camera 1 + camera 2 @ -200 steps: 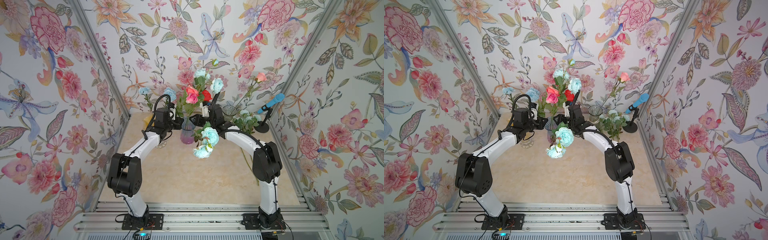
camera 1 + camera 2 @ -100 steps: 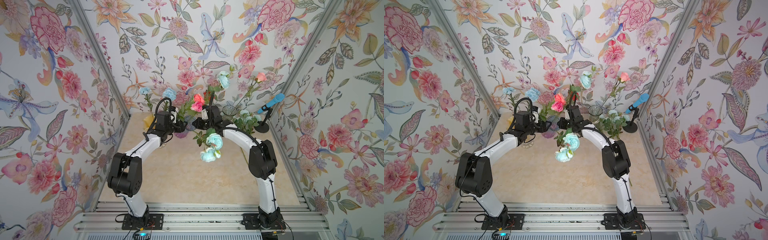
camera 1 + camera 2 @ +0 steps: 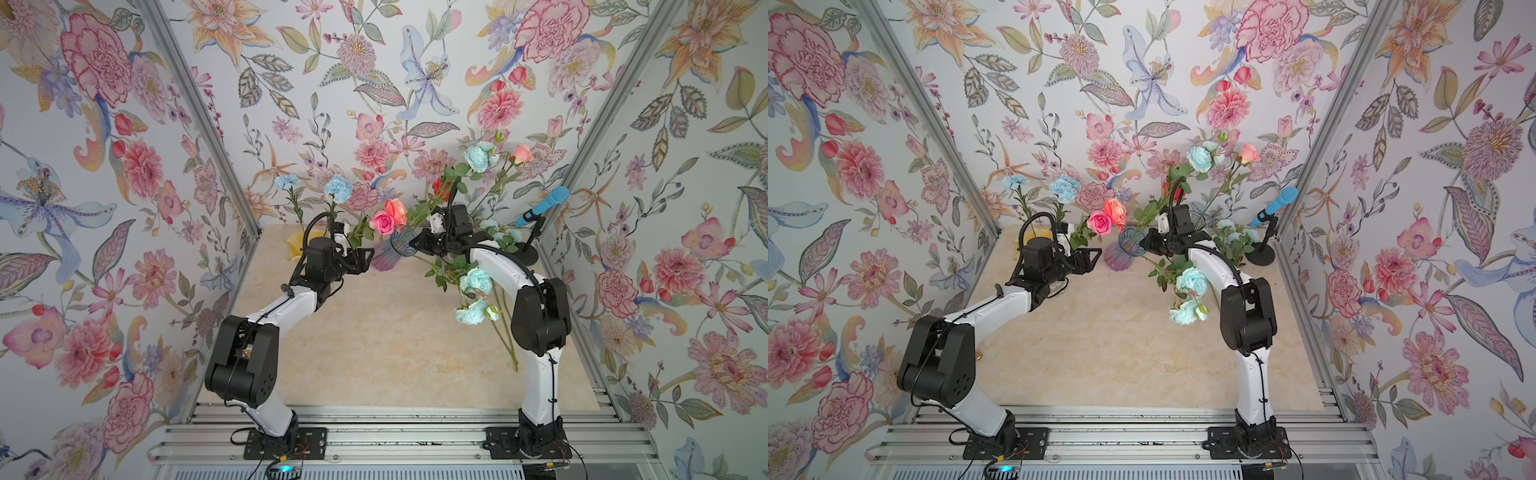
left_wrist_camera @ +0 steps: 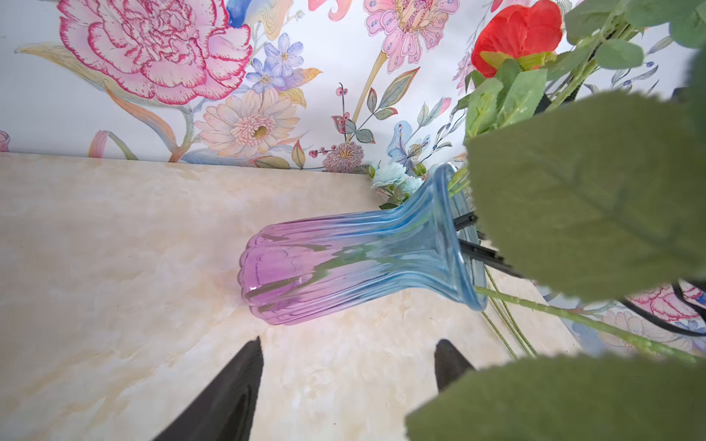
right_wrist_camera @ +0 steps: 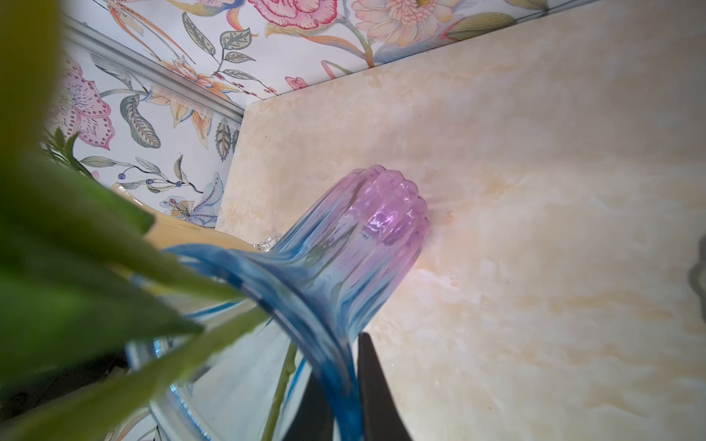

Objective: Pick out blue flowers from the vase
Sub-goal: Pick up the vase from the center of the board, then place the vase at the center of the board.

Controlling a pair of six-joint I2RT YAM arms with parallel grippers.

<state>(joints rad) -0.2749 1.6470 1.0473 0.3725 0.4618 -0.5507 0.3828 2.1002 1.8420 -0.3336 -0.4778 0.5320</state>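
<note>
**Tipped vase, blue stems waiting to be drawn out**

The right tool (image 5: 344,382) is pinching the flared blue rim of the vase (image 4: 344,263), which is leaning steeply with its purple base on the desk (image 3: 374,353). The left tool (image 4: 348,340) is hanging spread just beside that base, gripping nothing.

An aqua spray (image 3: 476,281) is drooping out of the vase's mouth toward the front. Another aqua bloom (image 3: 477,158) is rising high behind the pink and red roses (image 3: 381,222). Two sky-blue carnations (image 3: 338,189) are standing apart at the back.

The stems are looking light, thin and springy, and the petals soft and easily crushed. Taking hold on bare stem just outside the rim is looking wisest. The glass is likely slippery and fragile.

No brand, label or lettering is showing anywhere.
</note>
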